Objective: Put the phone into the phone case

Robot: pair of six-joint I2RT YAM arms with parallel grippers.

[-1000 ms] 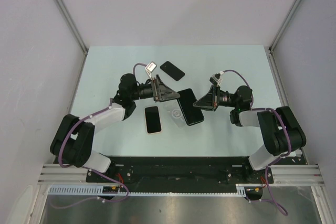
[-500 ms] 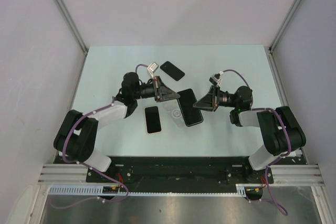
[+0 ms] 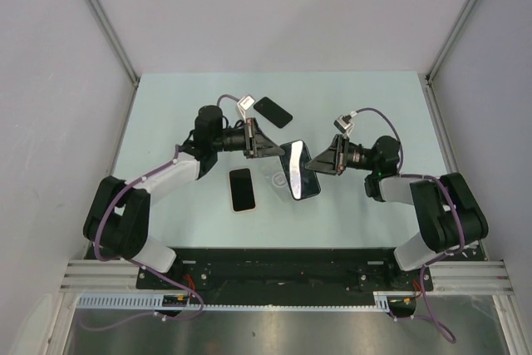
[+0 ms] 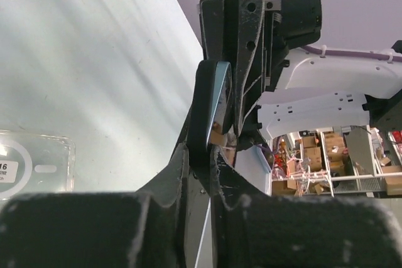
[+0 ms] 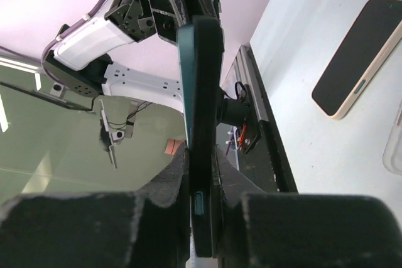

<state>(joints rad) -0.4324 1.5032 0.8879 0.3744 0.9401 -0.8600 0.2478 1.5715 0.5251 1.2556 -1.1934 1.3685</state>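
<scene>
A transparent plastic phone case with a sticker reading "16" lies flat on the pale table. With both arms reaching inward, the left gripper and right gripper pinch opposite long sides of the dark teal-edged phone, held off the table beside the case.

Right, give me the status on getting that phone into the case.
Done: the phone is lifted and held roughly flat. In hand: the left gripper and right gripper both clamp it from opposite sides, partly over the clear case, which lies flat and empty. Left: seating the phone in the case.
</scene>
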